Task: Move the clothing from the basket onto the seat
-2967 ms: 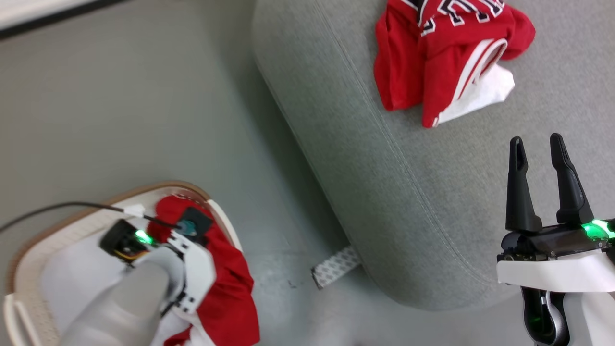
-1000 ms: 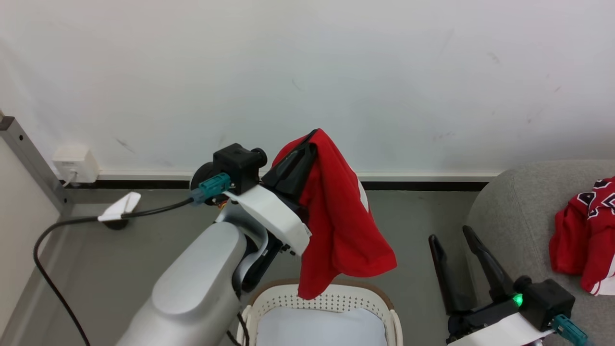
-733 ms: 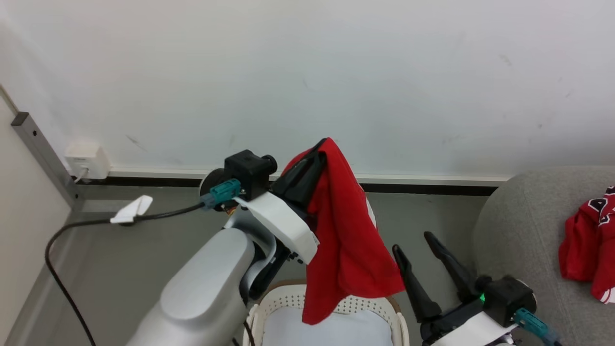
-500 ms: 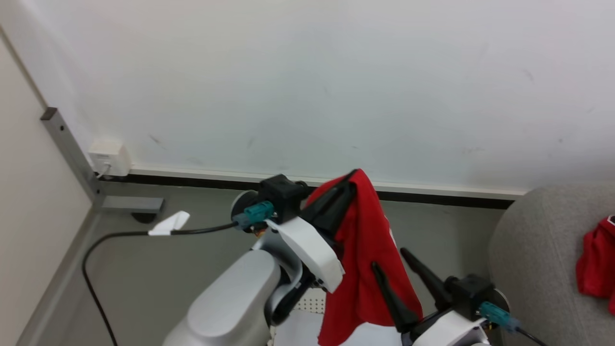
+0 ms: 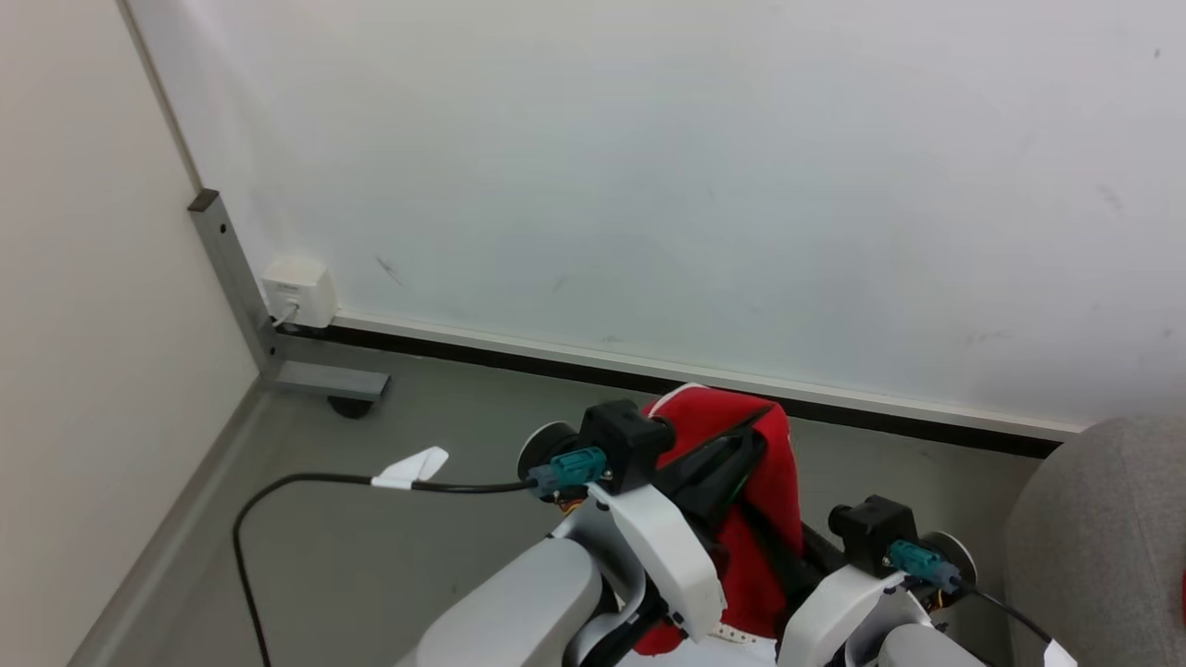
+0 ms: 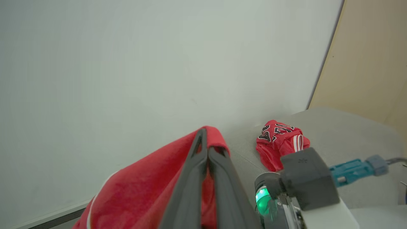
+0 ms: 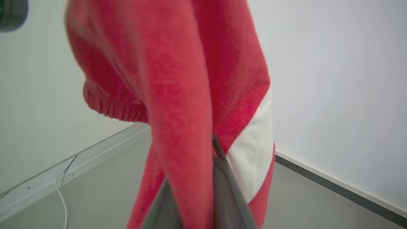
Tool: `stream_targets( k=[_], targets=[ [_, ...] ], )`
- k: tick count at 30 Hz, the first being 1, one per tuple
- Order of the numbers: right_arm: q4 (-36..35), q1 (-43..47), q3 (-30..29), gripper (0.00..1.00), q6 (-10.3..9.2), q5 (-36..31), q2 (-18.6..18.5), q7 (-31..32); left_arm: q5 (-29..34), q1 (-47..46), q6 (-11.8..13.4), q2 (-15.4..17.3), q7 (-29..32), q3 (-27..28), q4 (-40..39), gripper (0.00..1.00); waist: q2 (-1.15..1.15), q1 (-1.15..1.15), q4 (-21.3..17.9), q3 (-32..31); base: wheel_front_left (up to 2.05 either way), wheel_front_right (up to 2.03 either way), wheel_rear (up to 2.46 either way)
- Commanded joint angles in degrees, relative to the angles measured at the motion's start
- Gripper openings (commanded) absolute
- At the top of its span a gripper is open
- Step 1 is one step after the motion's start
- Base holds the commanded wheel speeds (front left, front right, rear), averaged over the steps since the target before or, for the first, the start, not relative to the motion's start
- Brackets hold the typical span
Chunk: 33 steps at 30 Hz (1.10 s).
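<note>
The left hand (image 6: pixel 205 133) is pinching the bright red sports garment with white trim (image 6: pixel 143 190) between fingers pressed fully together, holding it up before the white wall (image 5: pixel 649 185). The cloth is draping down over the right hand (image 7: pixel 211 143), a fold lying between its narrowly parted fingers (whether they are clamping it I cannot tell). The red lettered jersey (image 6: pixel 279 143) is lying on the light grey fabric sofa (image 6: pixel 343 127).

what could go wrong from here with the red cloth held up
The left gripper pinches the red garment just at its fingertips, so it might slip free.
The right gripper straddles a loose hanging fold and may catch little of it.
The sofa is off to the right; the dangling cloth could drag on the way.
</note>
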Motion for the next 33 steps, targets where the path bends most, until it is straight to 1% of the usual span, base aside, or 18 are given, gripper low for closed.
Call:
stream_targets(
  k=[1,5,8,18,19,20,21,27,29,33],
  targets=[
    [1.01,-0.97,-0.43,0.0,-0.13,0.54,-0.4,-0.33,-0.6,0.47,0.07,-0.04,0.04,-0.08,-0.1,0.0,0.0,0.0,0.49,0.05,0.0,0.0,0.0],
    [2.47,-2.07,-1.31,0.0,-0.13,0.95,-0.28,-0.46,-1.11,0.14,0.52,-0.07,-0.36,0.0,0.22,0.0,0.0,0.0,0.75,0.45,0.0,0.0,0.0],
    [1.98,-2.3,-2.16,0.0,-0.13,0.87,-0.29,-0.51,-1.14,-0.23,0.77,0.08,-0.63,0.27,0.39,0.0,0.0,0.0,0.73,0.73,0.0,0.0,0.0],
    [-3.7,-0.42,-9.52,0.0,-0.13,-1.5,-1.11,-0.51,-1.39,-0.54,1.39,1.73,-1.36,1.08,1.23,0.0,0.0,0.0,0.12,1.69,0.0,0.0,0.0],
    [-4.33,-0.25,-10.16,0.0,-0.13,-1.71,-1.21,-0.51,-1.48,-0.39,1.39,1.81,-1.34,1.04,1.34,0.07,0.0,0.0,-0.01,1.74,0.0,0.0,0.0],
    [-4.95,-0.16,-10.92,0.0,-0.13,-1.96,-1.31,-0.51,-1.46,-0.21,1.47,1.89,-1.3,1.0,1.43,0.42,0.0,0.0,-0.18,1.78,0.0,0.0,0.0],
    [-5.65,0.01,-11.58,0.0,-0.13,-2.06,-1.27,-0.52,-1.62,0.07,1.53,1.94,-1.2,0.91,1.53,1.0,0.0,0.0,-0.4,1.81,0.0,0.0,0.0],
    [-9.44,0.95,-15.81,0.0,-0.13,-1.47,-1.06,-0.51,-1.9,1.7,1.58,2.75,-0.96,0.26,1.21,1.0,0.0,0.0,-3.05,2.51,0.0,0.0,0.0],
    [-10.69,0.9,-17.7,0.0,-0.13,-0.44,-0.82,-0.51,-1.94,2.13,1.4,3.26,-0.83,0.06,1.22,1.0,0.0,0.0,-4.45,2.99,0.0,0.0,0.0],
    [-12.59,0.73,-20.31,0.0,-0.13,-0.48,-1.19,-0.52,-1.77,2.69,1.27,4.0,-1.19,-0.33,0.87,1.0,0.0,0.0,-7.83,3.67,0.0,0.0,0.0]
  ],
)
